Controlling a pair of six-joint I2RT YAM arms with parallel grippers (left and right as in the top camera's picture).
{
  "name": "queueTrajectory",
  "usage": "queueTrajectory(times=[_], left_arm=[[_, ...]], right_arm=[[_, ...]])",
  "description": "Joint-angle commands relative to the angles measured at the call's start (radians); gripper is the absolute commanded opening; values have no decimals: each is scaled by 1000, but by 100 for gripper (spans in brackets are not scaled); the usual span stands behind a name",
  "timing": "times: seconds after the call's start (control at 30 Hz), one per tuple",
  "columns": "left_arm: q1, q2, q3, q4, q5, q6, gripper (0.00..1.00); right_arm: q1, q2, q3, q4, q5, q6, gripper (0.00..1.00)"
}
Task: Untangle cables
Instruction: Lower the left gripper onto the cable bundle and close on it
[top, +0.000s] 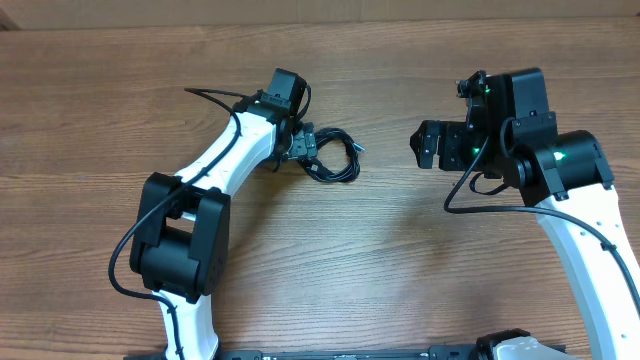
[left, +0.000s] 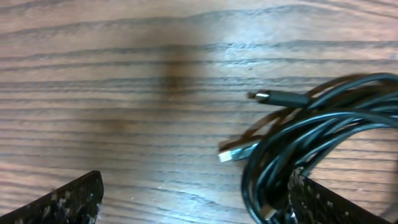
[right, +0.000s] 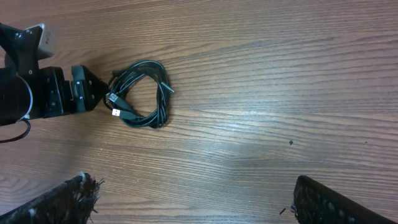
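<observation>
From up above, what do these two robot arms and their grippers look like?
The left arm and right arm are white curved tubes joined by chunky black housings. A thick black cable loops along each. Small green lights glow on the right one. The left gripper and right gripper are black, with grey-speckled fingers.

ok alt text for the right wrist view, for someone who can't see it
A small coil of thin black cables lies on a wooden table, at the tips of the open left gripper at the frame's left edge. The right gripper hangs open above, its two fingers framing the bottom corners.
</observation>
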Motion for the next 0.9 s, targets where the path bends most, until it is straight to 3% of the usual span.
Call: queueTrajectory(times=[0.0,0.23,0.57,0.7,0.8,0.87], left_arm=[[2,19,20,-12,-48,-14,96],[0,32,20,-11,-49,-14,100],[1,181,20,-7,-24,-12,99],[2,174,31,-8,-6,9,81],[2,173,76,-38,16,45,54],[2,173,114,-72,20,60,43]], right_arm=[[5,-6,-6,2,10,2,100],[5,-6,-6,2,10,2,100],[5,-6,-6,2,10,2,100],[5,-6,-6,5,10,2,100],[5,-2,-6,7,10,2,100],[5,2,-6,6,10,2,100]])
